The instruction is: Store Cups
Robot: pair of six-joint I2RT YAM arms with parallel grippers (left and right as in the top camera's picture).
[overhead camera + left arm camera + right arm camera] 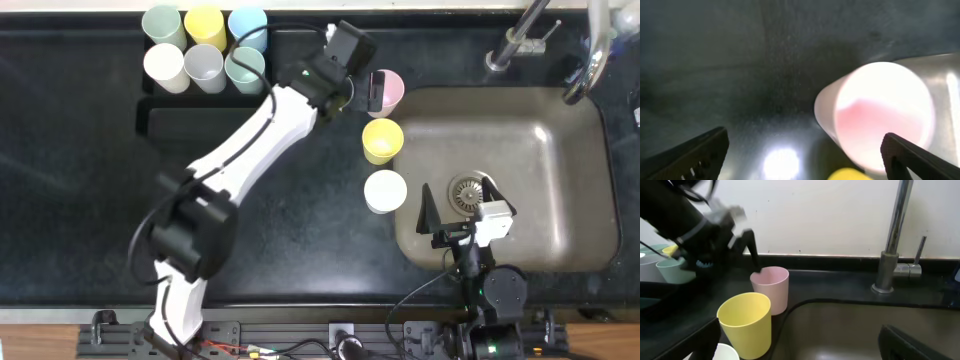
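A pink cup (390, 92) stands upright on the dark counter by the sink's far left corner, and it is also in the left wrist view (880, 115) and the right wrist view (771, 287). My left gripper (368, 90) is open right at it, with only the cup's wall between its fingers (695, 155) and one of them over the cup's mouth. A yellow cup (382, 140) and a white cup (385, 190) stand in a row nearer the front. My right gripper (437, 220) hangs open over the sink with nothing in it.
Several pastel cups fill a black rack (205, 50) at the back left of the counter. The steel sink (560, 200) lies to the right, with a faucet (895, 245) behind it. The yellow cup (745, 322) stands close to the pink one.
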